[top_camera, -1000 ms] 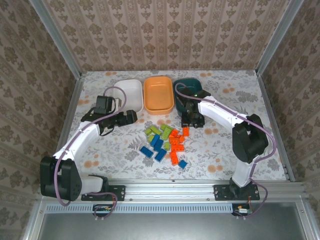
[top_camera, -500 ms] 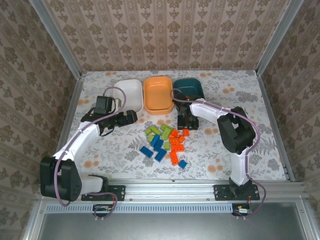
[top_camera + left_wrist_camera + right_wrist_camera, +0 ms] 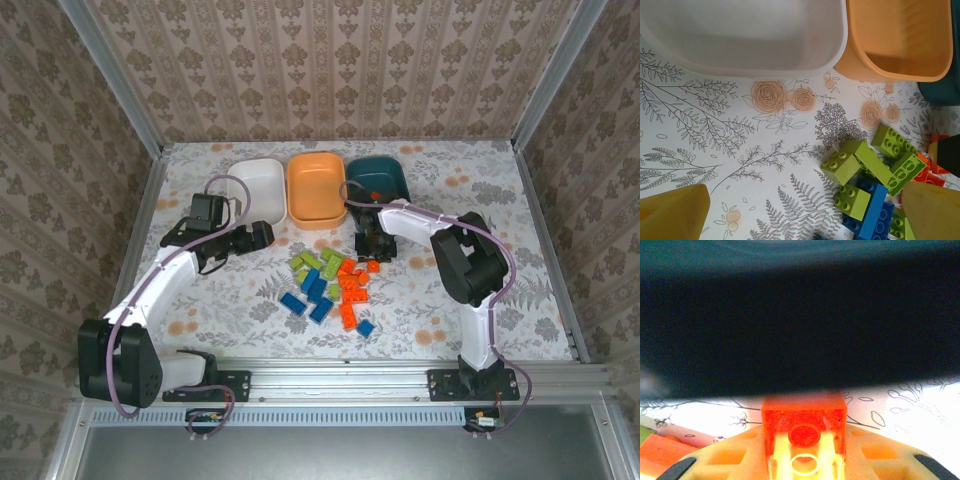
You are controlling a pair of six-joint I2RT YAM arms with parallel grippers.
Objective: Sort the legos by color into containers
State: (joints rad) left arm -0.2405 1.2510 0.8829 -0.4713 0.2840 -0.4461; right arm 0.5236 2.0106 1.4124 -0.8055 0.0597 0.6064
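The right gripper [image 3: 803, 460] pinches a small orange plastic brick [image 3: 803, 422] near the dark teal rounded plastic bowl [image 3: 397, 171] (the left gripper [image 3: 802, 212] gapes wide, holding nothing)

Bowls [image 3: 317, 156] block twelve o'clock of the legos [image 3: 349, 284]; right arm [image 3: 415, 218] crowds two; table [image 3: 230, 300] open at eight.

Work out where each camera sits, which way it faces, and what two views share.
Top external: above and behind the arms, looking down at the table; left arm and right arm show.
Left wrist: on the left arm, looking down at white bowl, orange bowl, green bricks; its yellow fingers wide apart.
Right wrist: low, facing the teal bowl; its fingers hold an orange brick.
Shared: top external and left wrist both show those two bowls.
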